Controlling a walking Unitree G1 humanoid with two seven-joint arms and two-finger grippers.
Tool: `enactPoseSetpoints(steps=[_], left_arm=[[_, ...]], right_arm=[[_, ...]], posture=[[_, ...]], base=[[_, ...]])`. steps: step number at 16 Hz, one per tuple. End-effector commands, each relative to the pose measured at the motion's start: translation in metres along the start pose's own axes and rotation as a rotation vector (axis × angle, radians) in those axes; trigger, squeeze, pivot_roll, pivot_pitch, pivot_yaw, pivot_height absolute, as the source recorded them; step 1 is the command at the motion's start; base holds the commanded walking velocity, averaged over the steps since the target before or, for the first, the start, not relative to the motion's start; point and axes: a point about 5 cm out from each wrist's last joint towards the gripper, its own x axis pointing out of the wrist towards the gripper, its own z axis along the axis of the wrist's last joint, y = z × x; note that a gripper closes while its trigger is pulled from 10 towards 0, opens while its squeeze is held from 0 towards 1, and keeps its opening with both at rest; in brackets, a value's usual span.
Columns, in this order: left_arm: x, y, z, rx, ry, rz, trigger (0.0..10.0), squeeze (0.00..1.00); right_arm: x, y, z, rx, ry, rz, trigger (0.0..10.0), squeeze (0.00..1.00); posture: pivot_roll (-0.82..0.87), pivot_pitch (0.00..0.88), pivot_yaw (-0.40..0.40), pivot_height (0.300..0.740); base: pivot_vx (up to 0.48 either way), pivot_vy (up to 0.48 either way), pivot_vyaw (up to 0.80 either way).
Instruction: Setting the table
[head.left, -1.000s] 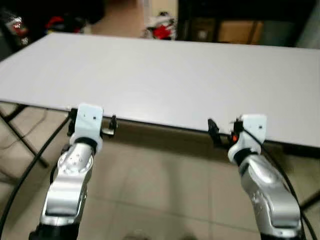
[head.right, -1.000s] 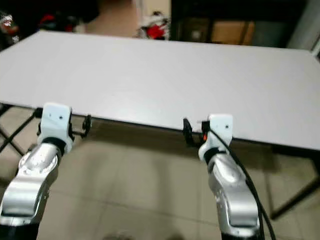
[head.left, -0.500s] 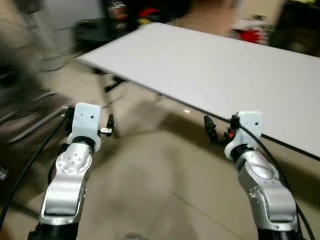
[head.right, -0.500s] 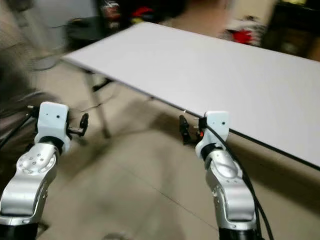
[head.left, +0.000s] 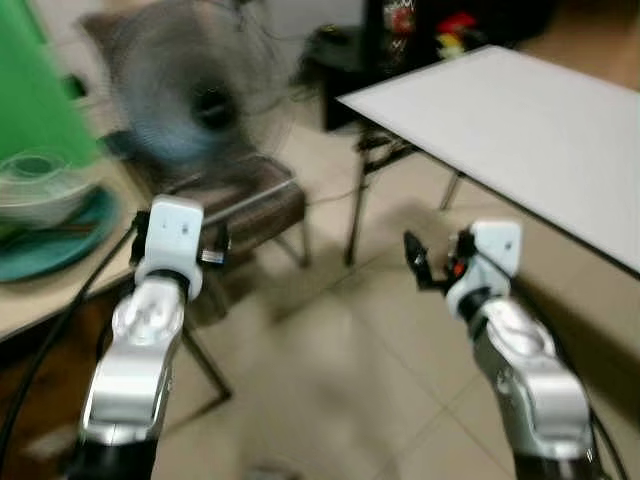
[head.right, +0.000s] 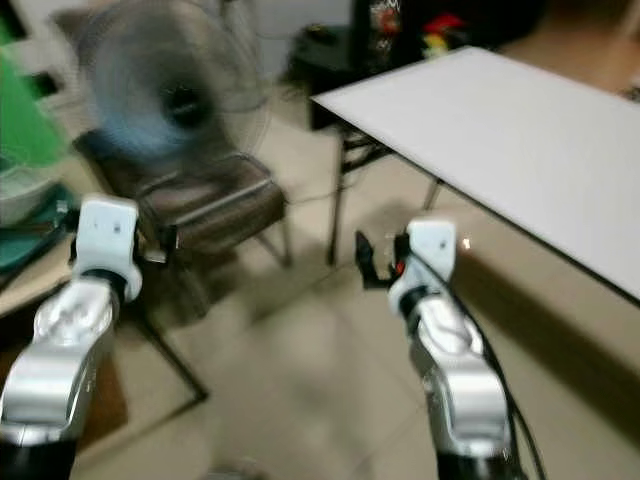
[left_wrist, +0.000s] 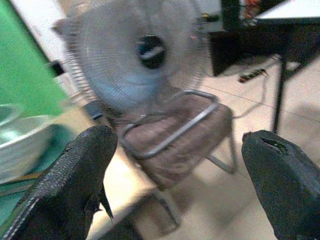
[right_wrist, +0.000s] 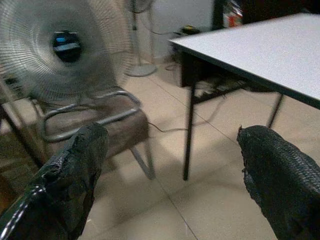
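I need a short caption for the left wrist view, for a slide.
Open left hand empty, facing a standing fan and brown chair, with a bowl on a teal tray.

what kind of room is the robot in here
Probably a lived-in dining or utility room: a white table on a tiled floor, a standing fan behind a brown chair, and bowls on a teal tray.

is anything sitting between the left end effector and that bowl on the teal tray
Nothing visible does. The left end effector hangs open in the air with the bowl on the teal tray off to its left. The fan and the brown chair stand ahead, not on that line.
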Motion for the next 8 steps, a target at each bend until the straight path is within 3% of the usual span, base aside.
enactPoseSetpoints(steps=[1,2,5,8], left_arm=[[-0.001,0.008,-0.004,0.018,0.014,0.035,10.0,0.00],[0.000,0.011,0.001,0.044,-0.009,0.058,10.0,0.00],[0.002,0.020,0.003,0.031,-0.011,0.103,10.0,0.00],[0.003,0.019,0.003,0.028,-0.013,0.104,10.0,0.00]], right_arm=[[0.003,0.008,0.006,0.003,-0.025,0.027,10.0,0.00],[0.005,0.008,0.008,0.003,-0.035,0.029,10.0,0.00],[0.009,0.015,0.011,-0.010,-0.053,0.071,10.0,0.00],[0.011,0.016,0.012,-0.021,-0.053,0.069,10.0,0.00]], posture=[[0.14,0.000,0.032,0.740],[0.16,0.000,0.027,0.740],[0.16,0.000,0.024,0.740],[0.16,0.000,0.019,0.740]], base=[[0.000,0.000,0.80],[0.000,0.000,0.80],[0.000,-0.480,0.80],[0.000,-0.480,0.80]])
